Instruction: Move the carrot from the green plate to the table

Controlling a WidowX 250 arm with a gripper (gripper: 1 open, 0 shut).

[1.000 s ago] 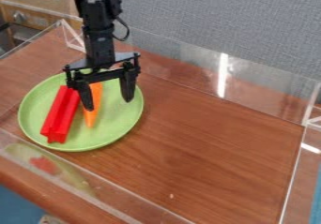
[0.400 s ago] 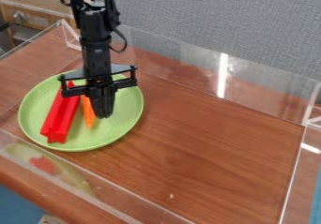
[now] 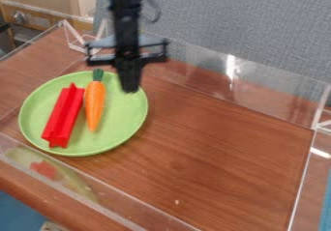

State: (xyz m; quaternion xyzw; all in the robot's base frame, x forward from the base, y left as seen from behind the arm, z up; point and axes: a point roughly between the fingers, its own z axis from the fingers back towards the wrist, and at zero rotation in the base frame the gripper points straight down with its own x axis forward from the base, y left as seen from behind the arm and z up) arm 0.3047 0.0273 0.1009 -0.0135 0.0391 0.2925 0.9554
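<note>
Reddish-brown wood grain covers the table, which is edged by clear acrylic walls, with a grey textured backdrop behind and cardboard boxes at the upper left. Over the far right part of the green plate hangs the black gripper, pointing straight down, its jaws drawn together into one dark tip with nothing between them (no orange shows at the tip). A dark crossbar sits across the arm just above the fingers.

Just to the camera's left of the gripper tip and slightly nearer the camera lies the carrot, flat on the plate, its small green stem end toward the back wall and its narrow point toward the front rim. It is close beside the gripper but not held by it. Further left from the gripper, beyond the carrot, lies a red stick-like piece, roughly parallel to the carrot and also on the plate. To the right of the gripper the tabletop is bare wood with glare streaks.
</note>
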